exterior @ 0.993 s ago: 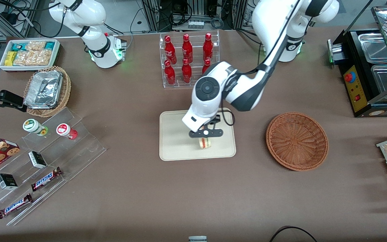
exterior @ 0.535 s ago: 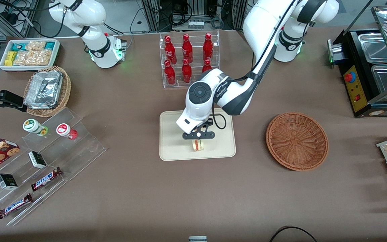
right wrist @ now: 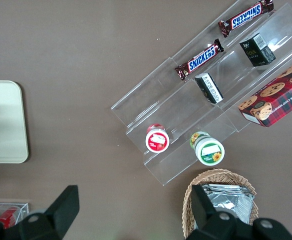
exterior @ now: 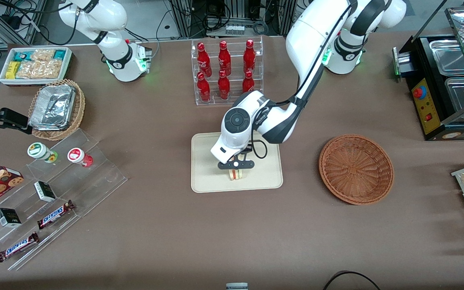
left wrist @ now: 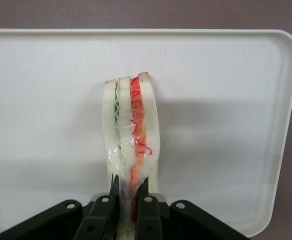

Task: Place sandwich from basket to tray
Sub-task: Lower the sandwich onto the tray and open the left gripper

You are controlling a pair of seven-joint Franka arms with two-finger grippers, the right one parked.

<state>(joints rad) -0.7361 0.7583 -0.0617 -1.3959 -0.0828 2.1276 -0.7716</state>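
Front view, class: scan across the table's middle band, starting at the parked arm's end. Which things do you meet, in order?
Foil-tray basket → tray → sandwich, gripped on edge in the left gripper over the tray → empty basket.

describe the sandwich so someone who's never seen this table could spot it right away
Find the cream rectangular tray in the middle of the brown table, nearer the front camera than the rack of red bottles. The left arm's tool is just above the tray, shut on the sandwich. It is a pale bread wedge with green and red filling stripes, the only food there.
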